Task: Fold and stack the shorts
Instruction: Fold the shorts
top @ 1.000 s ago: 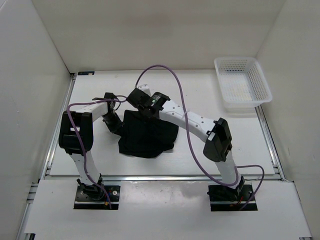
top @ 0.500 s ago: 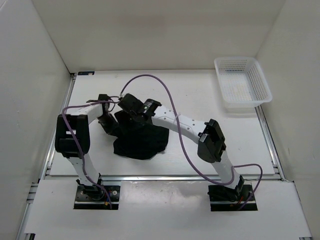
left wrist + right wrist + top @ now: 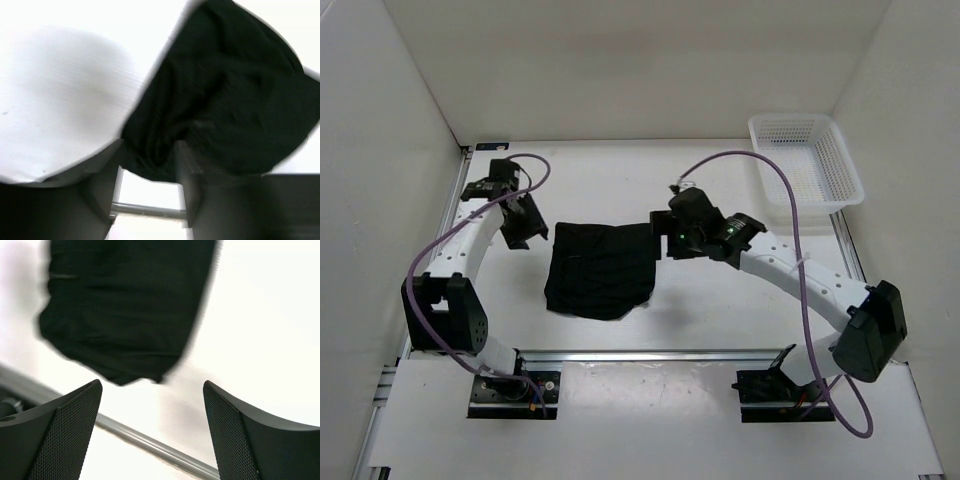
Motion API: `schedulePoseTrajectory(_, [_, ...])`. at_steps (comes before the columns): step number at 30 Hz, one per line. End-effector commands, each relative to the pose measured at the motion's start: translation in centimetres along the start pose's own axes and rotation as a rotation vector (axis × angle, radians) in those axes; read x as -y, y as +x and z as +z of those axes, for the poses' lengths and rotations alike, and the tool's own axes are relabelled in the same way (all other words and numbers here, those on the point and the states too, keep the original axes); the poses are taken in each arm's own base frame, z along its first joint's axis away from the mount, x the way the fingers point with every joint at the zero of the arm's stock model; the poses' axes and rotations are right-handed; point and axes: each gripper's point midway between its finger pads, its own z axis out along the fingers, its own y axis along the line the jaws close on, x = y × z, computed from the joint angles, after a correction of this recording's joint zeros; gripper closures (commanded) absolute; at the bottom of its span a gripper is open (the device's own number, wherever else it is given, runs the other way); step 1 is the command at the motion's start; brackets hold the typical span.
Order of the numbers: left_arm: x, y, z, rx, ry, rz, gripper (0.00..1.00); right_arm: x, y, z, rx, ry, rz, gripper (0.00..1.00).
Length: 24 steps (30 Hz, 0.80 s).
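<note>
The black shorts (image 3: 600,270) lie folded in a rough rectangle on the white table, left of centre. My left gripper (image 3: 516,232) hovers just off their left edge, open and holding nothing. In the left wrist view its fingers (image 3: 102,185) stand apart, with the edge of the shorts (image 3: 225,100) showing just beyond the tips. My right gripper (image 3: 661,244) hangs by the upper right corner of the shorts, open wide. The right wrist view shows the shorts (image 3: 130,310) beyond the empty gripper (image 3: 152,385), above bare table.
A white mesh basket (image 3: 840,150) stands at the back right corner. White walls close in the table on the left, back and right. A metal rail (image 3: 720,352) runs along the near edge of the table.
Both grippers have opened and let go of the shorts. The left arm pulled back to the left, the right arm swung away to the right. The shorts now lie flatter.
</note>
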Motion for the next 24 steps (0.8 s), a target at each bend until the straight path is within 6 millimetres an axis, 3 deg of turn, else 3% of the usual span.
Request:
schedulePoseTrajectory(1, [3.1, 2.5, -1.6, -0.040, 0.096, 0.178, 0.36, 3.2, 2.0, 1.3, -0.047, 0.059, 0.121, 0.13])
schedulePoseTrajectory(5, [4.4, 5.6, 1.1, -0.132, 0.090, 0.254, 0.28, 5.0, 2.4, 2.2, -0.088, 0.077, 0.167, 0.11])
schedulePoseTrajectory(11, [4.9, 7.3, 5.5, -0.232, 0.088, 0.261, 0.31, 4.1, 2.5, 4.2, -0.161, 0.030, 0.168, 0.08])
schedulePoseTrajectory(12, [4.7, 7.9, 6.5, -0.271, 0.077, 0.270, 0.38, 3.1, 2.3, 4.6, -0.174, -0.021, 0.171, 0.08])
schedulePoseTrajectory(15, [4.9, 7.3, 7.0, -0.261, 0.071, 0.272, 0.61, 2.7, 3.9, 7.0, -0.273, -0.078, 0.181, 0.05])
schedulePoseTrajectory(16, [5.1, 6.8, 6.9, -0.245, 0.069, 0.273, 0.88, 2.3, 4.5, 8.2, -0.313, -0.124, 0.196, 0.05])
schedulePoseTrajectory(18, [4.7, 6.4, 6.4, -0.238, 0.058, 0.264, 0.90, 1.5, 5.0, 9.7, -0.337, -0.171, 0.214, 0.05])
schedulePoseTrajectory(24, [4.1, 5.1, 5.1, -0.191, 0.062, 0.226, 0.90, 0.0, 6.5, 11.9, -0.394, -0.229, 0.239, 0.10])
